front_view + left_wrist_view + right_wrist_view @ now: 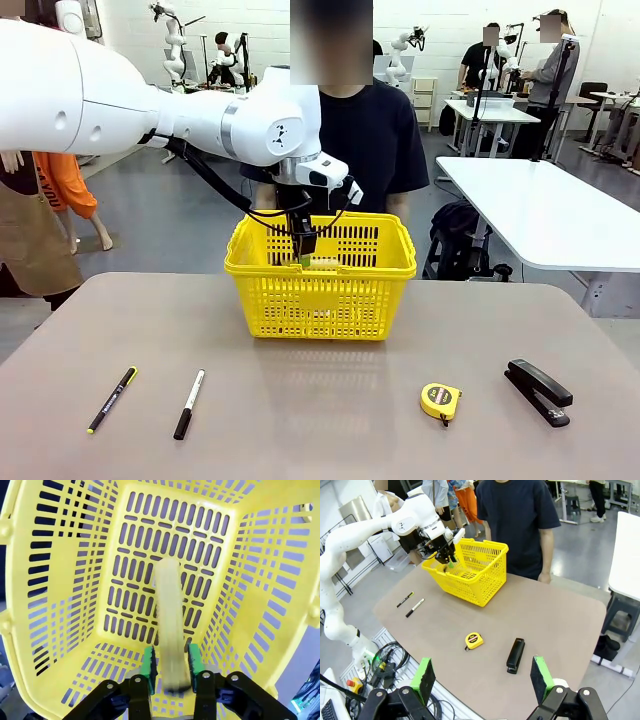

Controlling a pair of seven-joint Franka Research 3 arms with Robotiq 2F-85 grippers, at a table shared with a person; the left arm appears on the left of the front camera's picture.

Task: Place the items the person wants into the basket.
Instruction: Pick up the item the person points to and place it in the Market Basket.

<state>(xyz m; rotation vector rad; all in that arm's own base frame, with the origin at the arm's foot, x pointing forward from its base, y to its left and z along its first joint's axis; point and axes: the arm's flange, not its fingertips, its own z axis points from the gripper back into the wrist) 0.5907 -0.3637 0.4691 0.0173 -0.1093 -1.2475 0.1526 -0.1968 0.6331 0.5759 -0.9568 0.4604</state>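
A white robot arm lowers its left gripper (305, 255) into a yellow basket (330, 290) on a grey table (320, 440), with the person (365, 130) in a navy T-shirt standing just behind the basket.
In the left wrist view, the slim yellow utility knife (170, 615) appears blurred between the green pads (149, 661), over the basket's slotted floor; I cannot tell whether the pads grip it or have let go. The right gripper (482, 677) hangs spread wide and empty above the near table edge. The black stapler (538, 392) and the yellow tape measure (440, 400) lie near each other at the near right, and a pen (112, 399) and a marker (189, 404) lie at the near left.
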